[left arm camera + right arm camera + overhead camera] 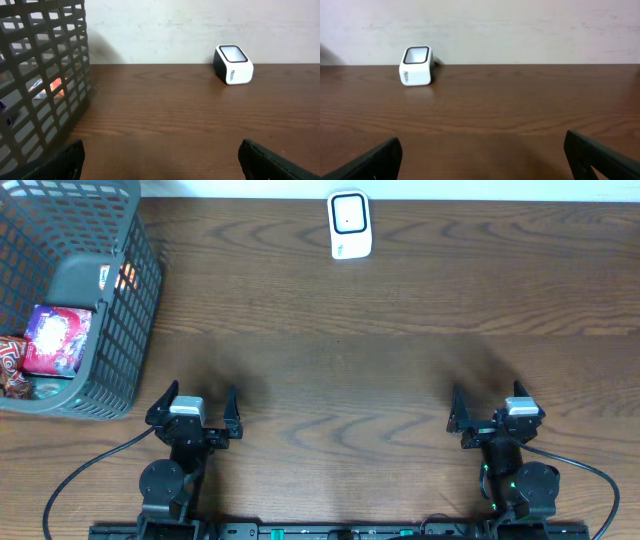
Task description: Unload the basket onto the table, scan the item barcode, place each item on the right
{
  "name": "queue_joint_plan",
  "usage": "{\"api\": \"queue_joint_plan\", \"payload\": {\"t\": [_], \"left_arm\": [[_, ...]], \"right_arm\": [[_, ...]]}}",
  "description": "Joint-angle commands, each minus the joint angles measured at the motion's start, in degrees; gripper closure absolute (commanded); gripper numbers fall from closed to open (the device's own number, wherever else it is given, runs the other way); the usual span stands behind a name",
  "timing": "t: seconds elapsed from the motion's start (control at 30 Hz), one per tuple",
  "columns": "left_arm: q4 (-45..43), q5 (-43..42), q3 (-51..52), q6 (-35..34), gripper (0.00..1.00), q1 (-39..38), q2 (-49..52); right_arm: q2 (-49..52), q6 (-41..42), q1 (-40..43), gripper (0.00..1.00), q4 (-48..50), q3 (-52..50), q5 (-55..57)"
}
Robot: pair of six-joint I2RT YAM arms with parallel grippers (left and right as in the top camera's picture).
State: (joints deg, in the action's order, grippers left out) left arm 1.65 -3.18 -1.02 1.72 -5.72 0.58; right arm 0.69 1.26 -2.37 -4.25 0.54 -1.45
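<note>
The left gripper (160,160) and right gripper (482,157) are held wide and empty. The purple snack packet (58,340) is seen inside the mesh basket (132,330), well apart from the barcode scanner (350,225). It is judged light, crinkly and slippery, best pinched by an edge.

Left gripper (200,395), right gripper (487,400): jaws spread wide, empty, arms folded.

Tabletop (340,350) open btwn claws & scanner (350,225); basket (125,350) blocks far left.
</note>
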Motion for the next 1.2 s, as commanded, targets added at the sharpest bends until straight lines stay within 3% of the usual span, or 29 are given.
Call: {"api": "queue_joint_plan", "payload": {"t": [0.0,0.47,0.63,0.93,1.17], "left_arm": [[2.4,0.7,0.8,0.0,0.02,0.2,-0.4],[0.8,-3.5,0.8,-0.4,0.02,0.2,-0.3],[-7.5,-14.6,0.8,-0.7,0.02,0.2,-0.3],[-25.3,-15.6,0.8,-0.7,0.02,0.2,-0.3],[-32.5,-15.5,0.3,-0.6,0.02,0.2,-0.3]], "right_arm": [[-0.3,0.8,0.0,0.01,-0.1,-0.2,0.5],[-0.3,0.8,0.0,0.01,-0.1,-0.2,0.5],[-0.3,0.9,0.0,0.01,-0.1,-0.2,0.5],[-0.3,0.9,0.0,0.01,-0.1,-0.2,0.5],[-0.3,0.9,0.0,0.01,-0.1,-0.2,0.5]]}}
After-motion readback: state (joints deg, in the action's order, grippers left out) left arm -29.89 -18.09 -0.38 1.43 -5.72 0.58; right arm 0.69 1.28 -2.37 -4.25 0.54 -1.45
